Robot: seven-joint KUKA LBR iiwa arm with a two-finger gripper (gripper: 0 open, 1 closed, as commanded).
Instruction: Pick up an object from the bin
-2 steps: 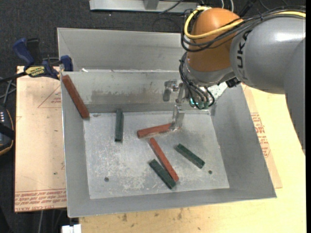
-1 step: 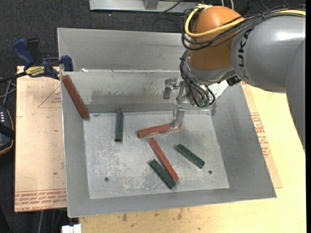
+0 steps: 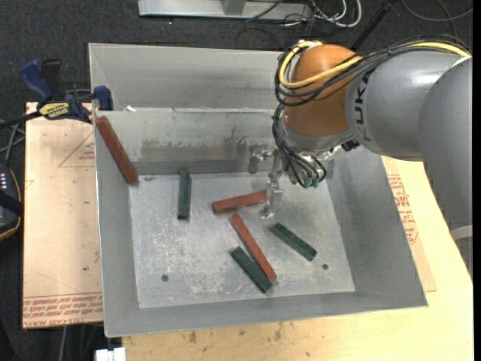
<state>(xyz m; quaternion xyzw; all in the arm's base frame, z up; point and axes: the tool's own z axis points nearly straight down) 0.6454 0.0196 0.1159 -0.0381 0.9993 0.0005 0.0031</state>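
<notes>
My gripper hangs low inside the grey metal bin, a little right of the middle of its floor and toward the back wall. I cannot tell from this angle whether it is open or closed. Above it, my wrist carries its orange cover, with yellow and black cables looped around it.

The thing nearest to me is the short red-brown bar, lying flat on the floor almost level across the view. Its right end is just at my gripper's tip, but I cannot tell whether I am touching it.

Five more flat bars lie in the bin. Just below the short one, the slanted red-brown bar runs down and to the right. The lower green bar lies along its left side and meets it at the lower end. To the right of that pair, and just below my gripper, the right green bar also slants down to the right, apart from the others. The left green bar lies by itself, pointing toward the back wall and well apart from me. The leaning red-brown bar rests against the left wall near the back corner, far from everything else.
</notes>
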